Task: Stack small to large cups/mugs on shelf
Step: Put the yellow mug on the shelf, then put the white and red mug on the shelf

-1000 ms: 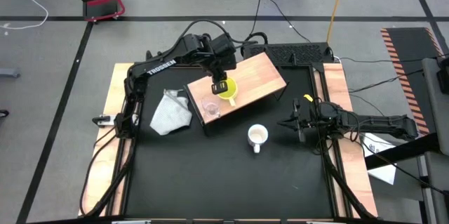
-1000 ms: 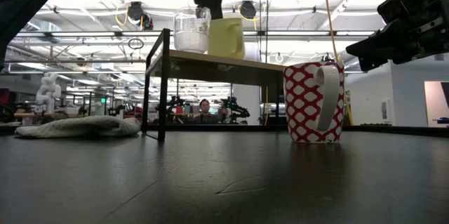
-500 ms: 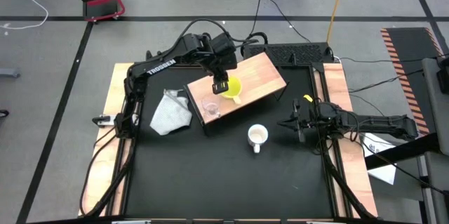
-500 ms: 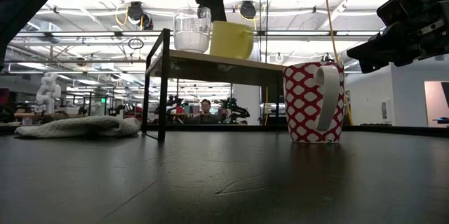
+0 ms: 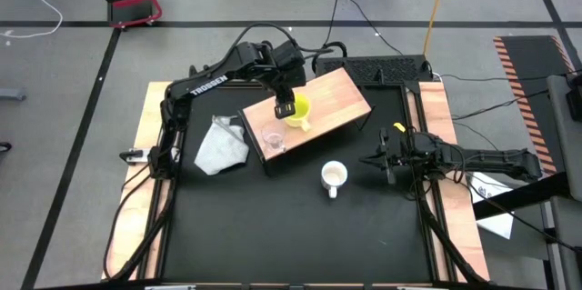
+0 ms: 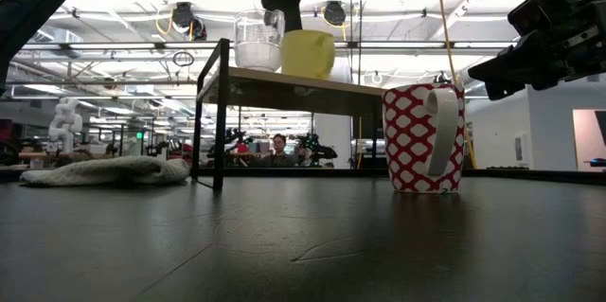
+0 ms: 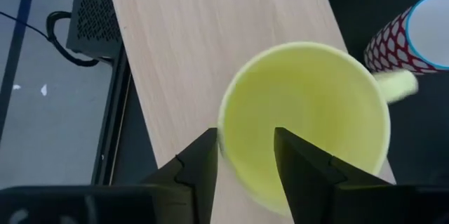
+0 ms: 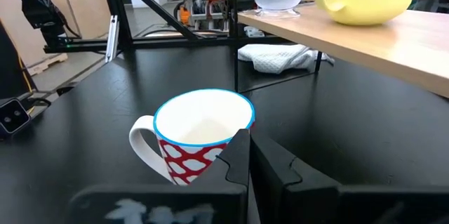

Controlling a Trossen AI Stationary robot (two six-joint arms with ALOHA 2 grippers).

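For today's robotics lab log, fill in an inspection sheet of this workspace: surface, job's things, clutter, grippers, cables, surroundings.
Surface: black tabletop.
Job's things: clear glass cup and yellow mug on the shelf; red-patterned mug on the tabletop.
Clutter: white-grey cloth beside the shelf.
Grippers: left gripper straddles the yellow mug's rim; right gripper shut, near the red-patterned mug.
Cables: black cables on the floor.
Surroundings: person beyond the table.
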